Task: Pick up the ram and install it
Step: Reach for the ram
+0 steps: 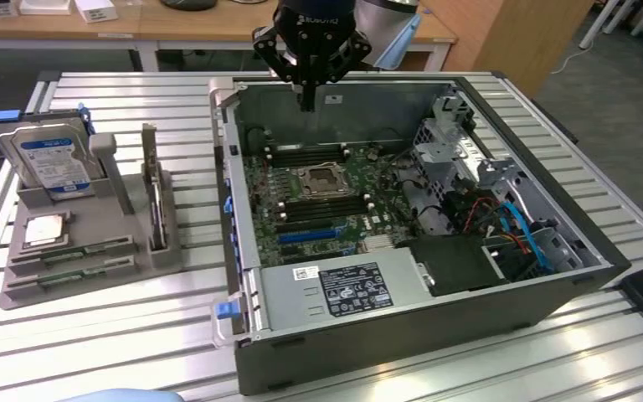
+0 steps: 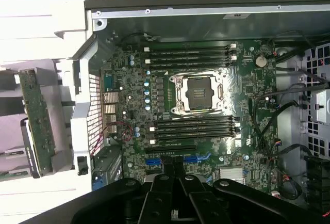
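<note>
Nearest me in the exterior view, a pale blue shape (image 1: 120, 395) in front of the computer case (image 1: 411, 343) is cut off by the frame edge, and I cannot tell what it is. The case lies open on its side on the slatted table (image 1: 98, 335), its labelled power supply (image 1: 344, 289) at the near end.

Beside the case, on the exterior view's left, sits a grey holder (image 1: 70, 289). What lies in its front steps is the ram. An expansion card stands on edge in a holder slot close to the case wall. It looks thin and dark in the exterior view, while the wrist view shows its green board (image 2: 38, 123). The holder also carries a silver-topped CPU chip (image 1: 44, 228) and, farther back, a blue-labelled hard drive (image 1: 51, 163).

Inside the case, the CPU socket (image 1: 324, 178) sits between rows of memory slots (image 2: 193, 128).

The gripper (image 1: 308, 102) hangs over the case's far end, pointing straight down, well apart from the ram. Its fingers (image 2: 165, 182) are pressed together into a narrow tip. The arm above it is cut off by the frame, and in the wrist view the gripper's black body hides part of the motherboard.
</note>
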